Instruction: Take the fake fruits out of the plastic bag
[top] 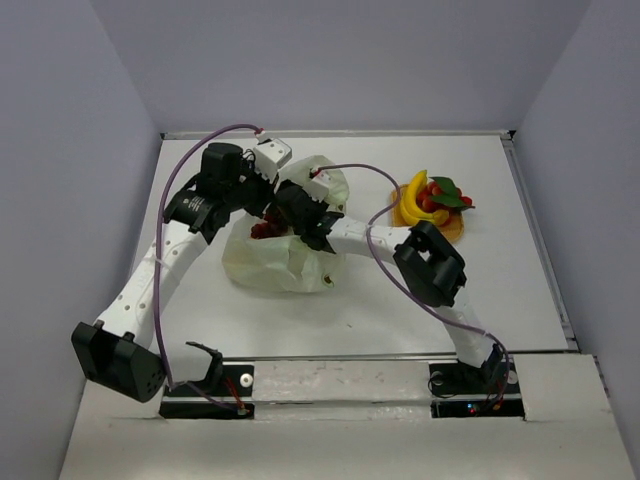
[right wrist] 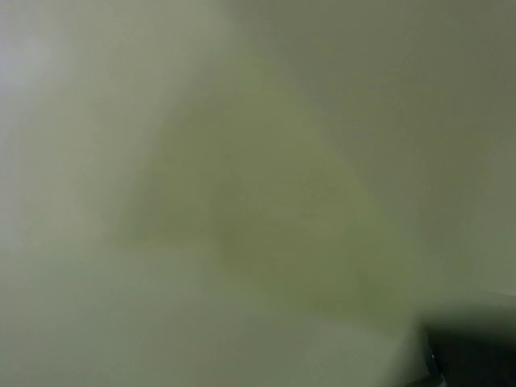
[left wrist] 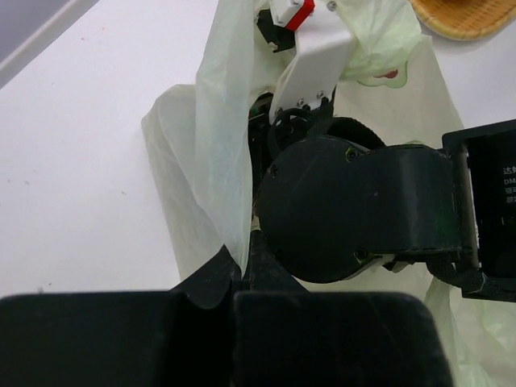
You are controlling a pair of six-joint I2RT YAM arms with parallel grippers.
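**Left clamped on film, right buried in the bag**

My left gripper (left wrist: 239, 278) is clenched on a fold of the large pale green translucent crinkly plastic bag (top: 270, 268). My right gripper (top: 283, 222) is sunk in the bag's mouth just beside it. It is open, though its camera shows mostly blurred film. Red glossy plastic fruits (top: 262, 230) show beside it. Yellow plastic bananas (top: 412, 198) lie well to its right, in a shallow orange woven basket (top: 455, 228). White table (top: 424, 323), grey walls (top: 350, 60).

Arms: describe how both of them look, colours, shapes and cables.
The left arm and right arm match: white links between bulky black joint housings, black bases. A thin purple cable loops along each. The right wrist carries a white bracket with a red tab.
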